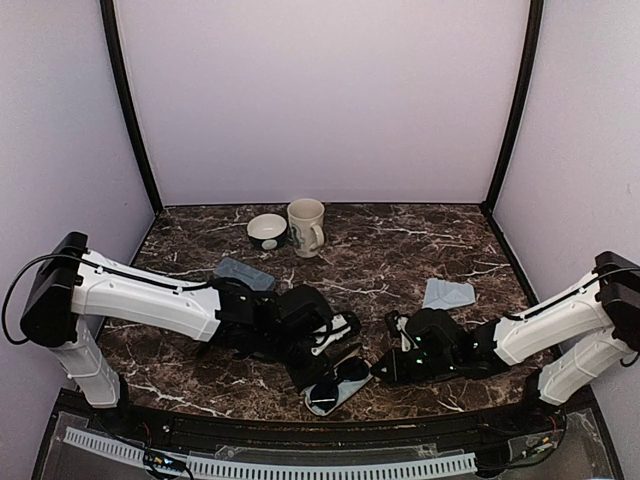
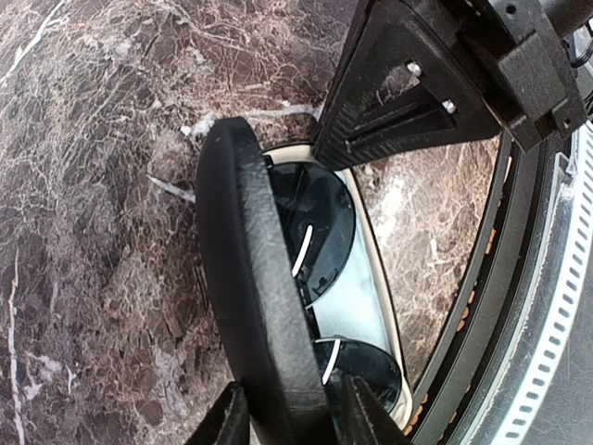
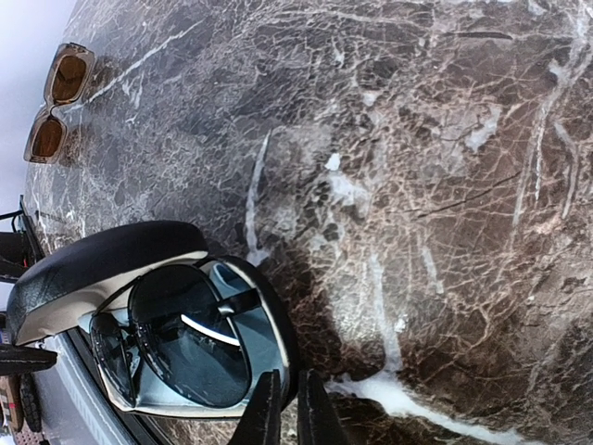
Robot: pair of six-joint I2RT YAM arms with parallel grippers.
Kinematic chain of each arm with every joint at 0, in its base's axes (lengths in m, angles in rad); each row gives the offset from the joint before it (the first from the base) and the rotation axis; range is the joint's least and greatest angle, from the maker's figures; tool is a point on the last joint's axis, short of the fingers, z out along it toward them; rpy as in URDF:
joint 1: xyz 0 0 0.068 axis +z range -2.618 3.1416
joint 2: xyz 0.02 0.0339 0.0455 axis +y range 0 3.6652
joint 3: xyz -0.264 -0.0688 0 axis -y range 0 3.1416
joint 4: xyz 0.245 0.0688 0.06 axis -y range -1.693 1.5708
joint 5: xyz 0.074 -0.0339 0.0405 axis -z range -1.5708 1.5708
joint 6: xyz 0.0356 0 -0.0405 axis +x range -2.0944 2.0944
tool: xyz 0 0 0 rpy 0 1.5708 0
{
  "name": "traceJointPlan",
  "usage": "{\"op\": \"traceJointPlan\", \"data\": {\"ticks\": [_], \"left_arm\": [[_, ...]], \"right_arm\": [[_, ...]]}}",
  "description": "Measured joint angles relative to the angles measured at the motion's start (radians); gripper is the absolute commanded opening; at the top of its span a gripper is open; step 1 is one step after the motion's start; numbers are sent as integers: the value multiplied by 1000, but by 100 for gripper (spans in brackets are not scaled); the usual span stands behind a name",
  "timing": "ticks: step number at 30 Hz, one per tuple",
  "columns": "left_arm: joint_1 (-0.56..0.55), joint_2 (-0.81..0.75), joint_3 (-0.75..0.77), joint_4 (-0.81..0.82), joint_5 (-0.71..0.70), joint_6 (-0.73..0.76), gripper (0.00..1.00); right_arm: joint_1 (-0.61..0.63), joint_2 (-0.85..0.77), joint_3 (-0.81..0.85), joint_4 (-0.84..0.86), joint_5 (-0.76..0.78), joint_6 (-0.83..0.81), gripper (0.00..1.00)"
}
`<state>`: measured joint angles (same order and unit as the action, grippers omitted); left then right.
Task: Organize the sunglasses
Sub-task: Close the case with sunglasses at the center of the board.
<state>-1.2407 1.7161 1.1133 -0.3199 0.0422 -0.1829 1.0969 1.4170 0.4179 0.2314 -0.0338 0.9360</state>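
Note:
An open black oblong case (image 1: pixel 352 376) with a pale lining lies near the table's front edge. The black thin-framed sunglasses (image 3: pixel 185 345) lie folded inside it, also shown in the left wrist view (image 2: pixel 320 222). My left gripper (image 2: pixel 287 413) is part open around the case's raised black lid (image 2: pixel 250 269), one finger on each side. My right gripper (image 3: pixel 283 413) sits at the case's rim, its fingers nearly together with the rim between them. The brownish sunglasses (image 3: pixel 58 100) lie apart on the marble, far from both grippers.
A white bowl (image 1: pixel 267 231) and a cream mug (image 1: pixel 306 226) stand at the back. A grey-blue case (image 1: pixel 245 273) lies behind my left arm. A pale blue cloth (image 1: pixel 448 293) lies right of centre. The table's front rail (image 2: pixel 519 278) runs close beside the case.

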Motion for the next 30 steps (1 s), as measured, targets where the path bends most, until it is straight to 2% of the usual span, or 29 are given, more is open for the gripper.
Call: {"op": "traceJointPlan", "data": {"ticks": [13, 30], "left_arm": [[-31, 14, 24, -28, -48, -1, 34], [-78, 46, 51, -48, -124, 4, 31]], "right_arm": [[-1, 0, 0, -3, 9, 13, 0], [24, 5, 0, 2, 49, 53, 0]]}}
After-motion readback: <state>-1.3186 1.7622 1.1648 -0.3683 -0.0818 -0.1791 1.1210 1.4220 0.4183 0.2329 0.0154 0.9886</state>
